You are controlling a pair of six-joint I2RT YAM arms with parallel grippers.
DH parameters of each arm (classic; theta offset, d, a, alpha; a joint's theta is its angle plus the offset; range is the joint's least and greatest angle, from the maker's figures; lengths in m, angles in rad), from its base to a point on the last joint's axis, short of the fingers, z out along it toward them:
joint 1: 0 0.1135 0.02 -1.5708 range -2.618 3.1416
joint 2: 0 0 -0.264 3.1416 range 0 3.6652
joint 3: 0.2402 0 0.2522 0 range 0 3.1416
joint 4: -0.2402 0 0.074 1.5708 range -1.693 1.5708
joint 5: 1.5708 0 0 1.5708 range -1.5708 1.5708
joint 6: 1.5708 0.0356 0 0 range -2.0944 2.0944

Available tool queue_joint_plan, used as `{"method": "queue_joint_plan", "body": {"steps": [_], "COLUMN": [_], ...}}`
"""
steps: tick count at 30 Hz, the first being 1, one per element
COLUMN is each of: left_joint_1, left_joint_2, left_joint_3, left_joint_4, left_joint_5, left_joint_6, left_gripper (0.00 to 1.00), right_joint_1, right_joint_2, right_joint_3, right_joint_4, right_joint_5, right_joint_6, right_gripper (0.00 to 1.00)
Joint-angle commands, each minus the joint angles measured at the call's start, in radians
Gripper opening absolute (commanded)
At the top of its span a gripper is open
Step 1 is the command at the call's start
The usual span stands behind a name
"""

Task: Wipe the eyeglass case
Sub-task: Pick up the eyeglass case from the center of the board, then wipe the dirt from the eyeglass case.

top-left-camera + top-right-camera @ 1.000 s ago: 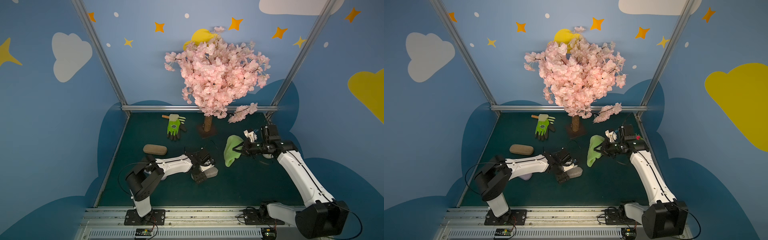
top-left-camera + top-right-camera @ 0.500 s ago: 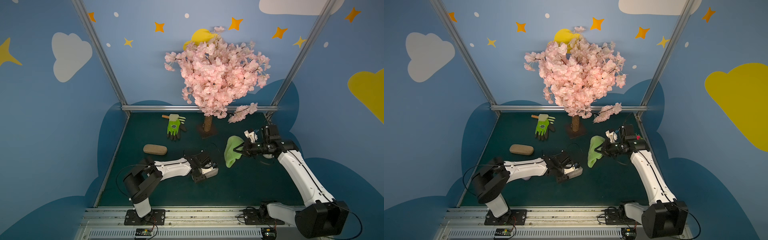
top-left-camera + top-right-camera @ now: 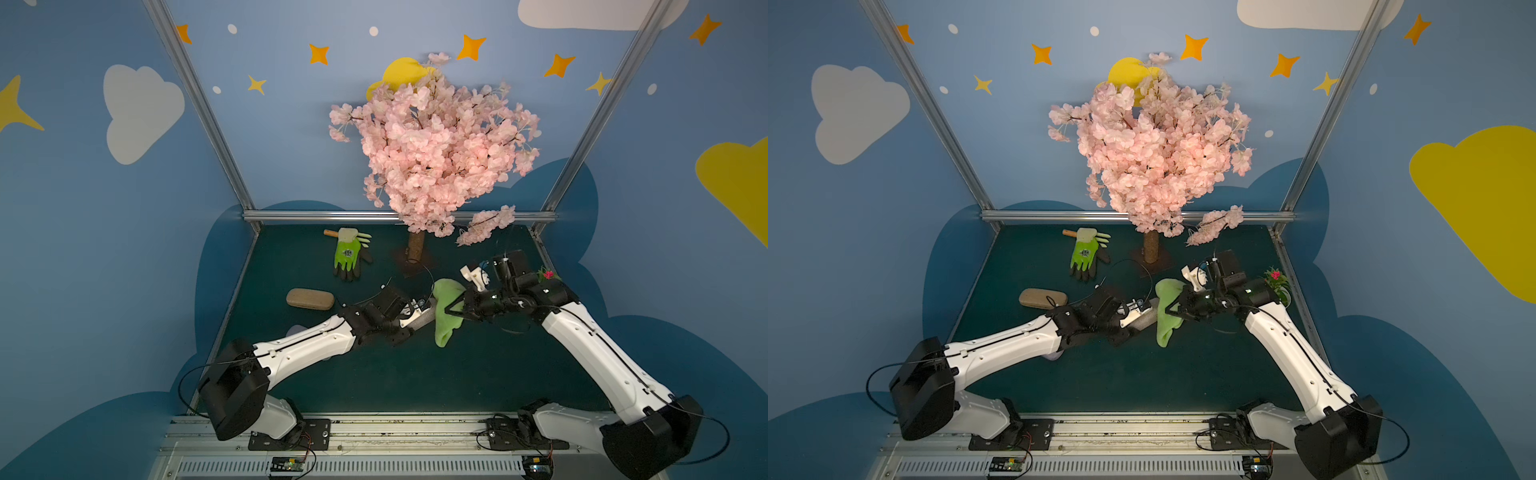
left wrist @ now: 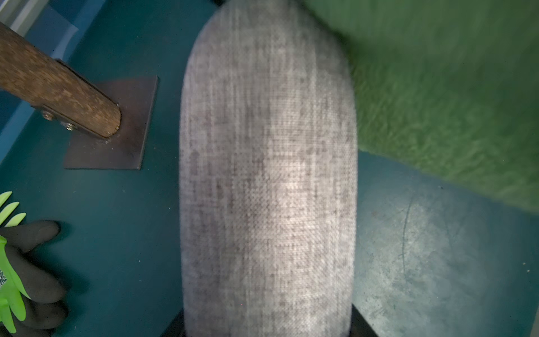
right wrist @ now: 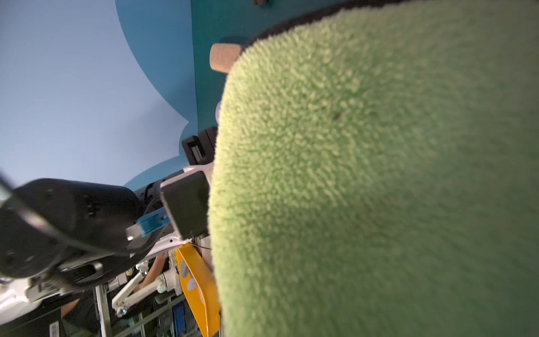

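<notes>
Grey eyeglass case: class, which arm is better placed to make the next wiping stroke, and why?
Right. The right gripper is shut on the green cloth, which hangs at the far end of the grey eyeglass case; the left gripper is busy holding that case.

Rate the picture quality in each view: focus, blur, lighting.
Left wrist view: the grey eyeglass case is soft, with a bright patch mid-body, and the green cloth is smeared by blur. Right wrist view: the cloth fills most of the frame, its nap crisp in places and blurred elsewhere. Both top views: sharp, though the table is dim.
</notes>
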Motion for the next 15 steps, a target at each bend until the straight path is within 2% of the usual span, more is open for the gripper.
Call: {"method": "queue_joint_plan", "body": {"steps": [1, 5, 7, 9, 11, 13, 15], "left_joint_1": [0.003, 0.006, 0.008, 0.011, 0.016, 0.021, 0.030], "left_joint_2": [-0.050, -0.100, -0.123, -0.132, -0.126, -0.111, -0.096], "left_joint_3": [0.026, -0.001, -0.020, -0.031, -0.023, -0.011, 0.006], "left_joint_4": [0.026, 0.022, 0.038, 0.053, 0.048, 0.047, 0.044], "left_joint_5": [0.046, 0.057, 0.075, 0.090, 0.098, 0.110, 0.132], "left_joint_6": [-0.023, -0.017, -0.018, -0.022, -0.034, -0.048, -0.076], "left_gripper": [0.32, 0.28, 0.27, 0.27, 0.26, 0.26, 0.24], "right_joint_1": [0.023, -0.200, -0.236, -0.171, -0.047, 0.054, 0.122], "right_joint_2": [0.062, 0.081, 0.067, 0.062, 0.067, 0.078, 0.084], "right_joint_3": [0.041, 0.098, 0.163, 0.259, 0.307, 0.298, 0.211], "right_joint_4": [0.037, -0.168, -0.244, -0.296, -0.292, -0.234, -0.074], "right_joint_5": [0.037, 0.054, 0.121, 0.161, 0.175, 0.134, 0.028], "right_joint_6": [0.042, -0.120, -0.182, -0.210, -0.189, -0.104, 0.037], "right_gripper": [0.00, 0.00, 0.00, 0.00, 0.00, 0.00, 0.00]}}
